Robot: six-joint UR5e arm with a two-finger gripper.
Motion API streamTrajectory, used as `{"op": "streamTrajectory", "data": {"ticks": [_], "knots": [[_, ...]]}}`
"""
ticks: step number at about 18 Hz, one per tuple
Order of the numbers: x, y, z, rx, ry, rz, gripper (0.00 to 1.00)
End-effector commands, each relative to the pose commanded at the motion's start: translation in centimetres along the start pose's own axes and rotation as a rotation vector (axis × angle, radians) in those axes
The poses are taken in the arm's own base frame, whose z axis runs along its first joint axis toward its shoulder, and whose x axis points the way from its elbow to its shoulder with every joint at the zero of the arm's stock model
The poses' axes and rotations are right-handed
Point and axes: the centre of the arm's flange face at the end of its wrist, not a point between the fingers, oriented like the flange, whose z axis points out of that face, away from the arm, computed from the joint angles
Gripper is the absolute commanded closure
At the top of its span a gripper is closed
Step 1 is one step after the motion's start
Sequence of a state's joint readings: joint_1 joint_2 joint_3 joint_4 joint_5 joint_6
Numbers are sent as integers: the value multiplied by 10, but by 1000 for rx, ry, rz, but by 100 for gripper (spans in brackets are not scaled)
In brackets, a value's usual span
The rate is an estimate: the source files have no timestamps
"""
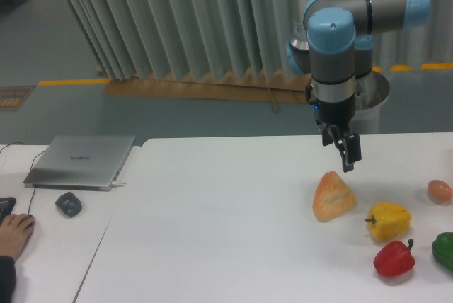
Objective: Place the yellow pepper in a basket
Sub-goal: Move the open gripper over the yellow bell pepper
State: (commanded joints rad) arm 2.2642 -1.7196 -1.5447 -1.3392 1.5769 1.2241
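— Was there any basket on the table (212, 232)?

— I couldn't make one out; everything lay loose on the white top.

— What lay there?

— A glossy, blocky yellow pepper (388, 220) with a short dark stem. Just beside it was a shiny red pepper (393, 259), and a green one (444, 250) was cut off by the edge. A crusty, wedge-shaped bread (333, 196) sat close by, and a small egg (439, 190) farther right.

— And the gripper (346, 153)?

— It hung above the bread, empty. The yellow pepper sat on the table to the lower right of it, apart from it. From where I stood, I couldn't tell whether the jaws were apart or together.
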Motion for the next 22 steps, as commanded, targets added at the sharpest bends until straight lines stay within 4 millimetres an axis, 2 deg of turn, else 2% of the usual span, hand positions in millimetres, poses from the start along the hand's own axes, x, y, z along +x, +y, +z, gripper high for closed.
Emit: {"op": "streamTrajectory", "data": {"ticks": [5, 13, 14, 17, 20, 22], "knots": [[-2, 1, 5, 4, -26, -25, 0], [-23, 24, 2, 11, -40, -81, 0], [-29, 29, 4, 10, -39, -113, 0], [-50, 26, 13, 22, -74, -185, 0], [-60, 31, 16, 27, -95, -206, 0], [-61, 33, 30, 13, -74, -198, 0]]}}
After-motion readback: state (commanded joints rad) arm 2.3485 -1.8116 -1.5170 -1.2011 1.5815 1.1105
